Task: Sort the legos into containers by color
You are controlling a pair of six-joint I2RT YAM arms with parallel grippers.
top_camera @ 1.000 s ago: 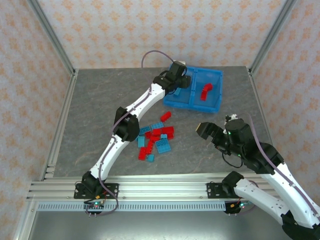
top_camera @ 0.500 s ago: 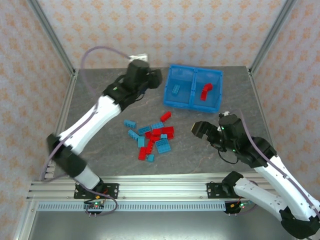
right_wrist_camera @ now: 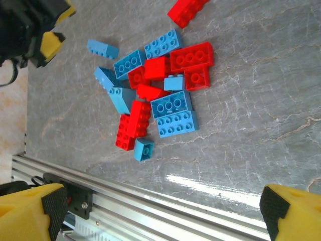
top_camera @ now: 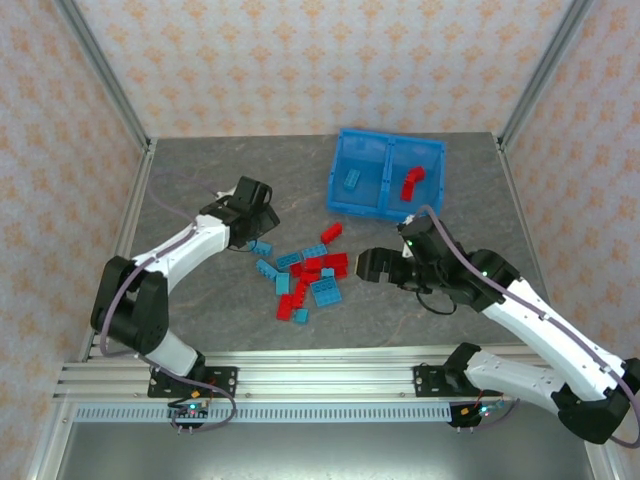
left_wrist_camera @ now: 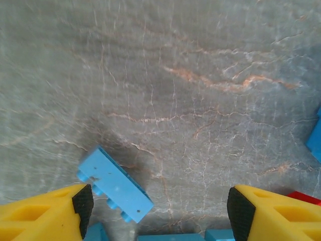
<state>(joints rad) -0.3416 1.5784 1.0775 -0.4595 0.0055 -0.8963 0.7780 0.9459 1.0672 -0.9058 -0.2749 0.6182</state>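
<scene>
A pile of red and light blue legos lies mid-table, and it also shows in the right wrist view. The translucent blue bin stands behind it, with one blue brick in its left container and a red brick in its right. My left gripper hangs open at the pile's left edge. A lone blue brick lies on the table just inside its left finger, untouched. To the right of the pile my right gripper is open and holds nothing.
The aluminium rail runs along the table's near edge. Frame posts and patterned walls close the table in on three sides. Bare grey tabletop lies left of the pile.
My left arm swung back from over the bin's left container to the pile's left edge, its jaws opening wider. My right gripper moved left toward the pile.
</scene>
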